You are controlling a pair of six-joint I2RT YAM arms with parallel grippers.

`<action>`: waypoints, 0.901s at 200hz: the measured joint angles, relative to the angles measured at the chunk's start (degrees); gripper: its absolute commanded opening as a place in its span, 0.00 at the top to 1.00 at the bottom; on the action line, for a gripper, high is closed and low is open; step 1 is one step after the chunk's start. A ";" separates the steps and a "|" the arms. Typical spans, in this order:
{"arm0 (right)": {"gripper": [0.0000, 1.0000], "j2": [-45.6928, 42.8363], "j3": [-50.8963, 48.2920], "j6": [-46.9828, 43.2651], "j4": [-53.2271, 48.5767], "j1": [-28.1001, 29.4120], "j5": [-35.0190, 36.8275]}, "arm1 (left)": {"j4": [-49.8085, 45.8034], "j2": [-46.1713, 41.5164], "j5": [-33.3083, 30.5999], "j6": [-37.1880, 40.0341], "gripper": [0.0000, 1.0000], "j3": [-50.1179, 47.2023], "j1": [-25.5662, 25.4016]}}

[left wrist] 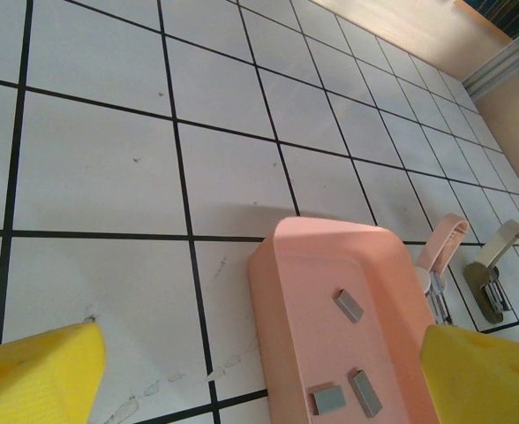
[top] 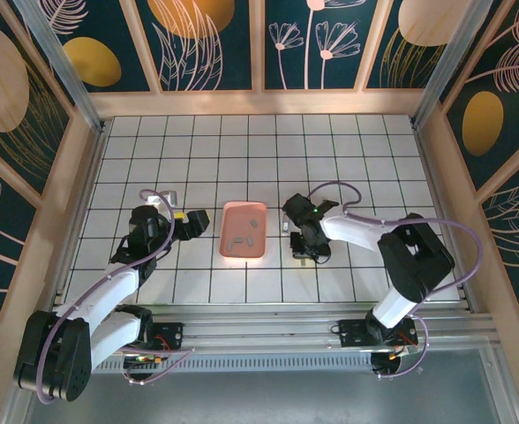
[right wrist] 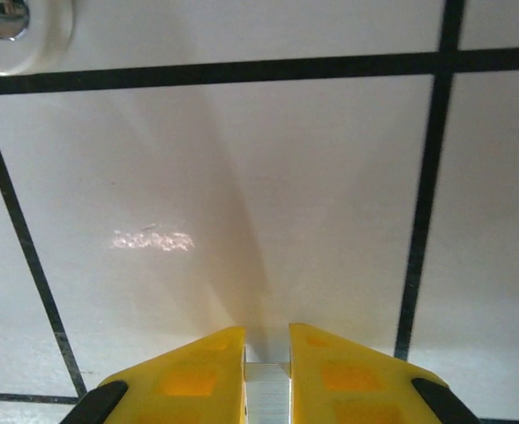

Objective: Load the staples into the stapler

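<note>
The right gripper (right wrist: 267, 352) is clenched on a small grey staple strip (right wrist: 267, 389), pinched between its yellow fingers (right wrist: 198, 371) and held low over the white tiled table (right wrist: 242, 177). A rounded corner of the stapler (right wrist: 3, 25) shows just beyond the fingers to the far left, apart from the strip. From above, the right gripper (top: 304, 252) sits just right of the stapler (top: 283, 226). Further left lies a pink tray (top: 229, 212) with more staples (top: 251, 224) loose inside. The left gripper (top: 198, 223) hovers at the tray's left side, fingers (left wrist: 39, 371) spread wide and holding nothing, the tray (left wrist: 286, 265) and its staples (left wrist: 349, 306) ahead of it.
</note>
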 measured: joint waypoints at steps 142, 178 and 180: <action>0.83 -4.72 -1.05 4.57 22.03 2.97 16.11 | 5.77 0.39 -3.82 1.29 0.08 -0.02 0.00; 0.83 -2.38 -0.87 4.33 23.76 2.97 17.44 | 6.08 1.29 -4.35 1.92 0.07 -0.02 0.00; 0.83 -2.23 -0.81 4.33 23.85 2.97 17.42 | 6.08 1.36 -4.35 1.92 0.08 -0.02 0.00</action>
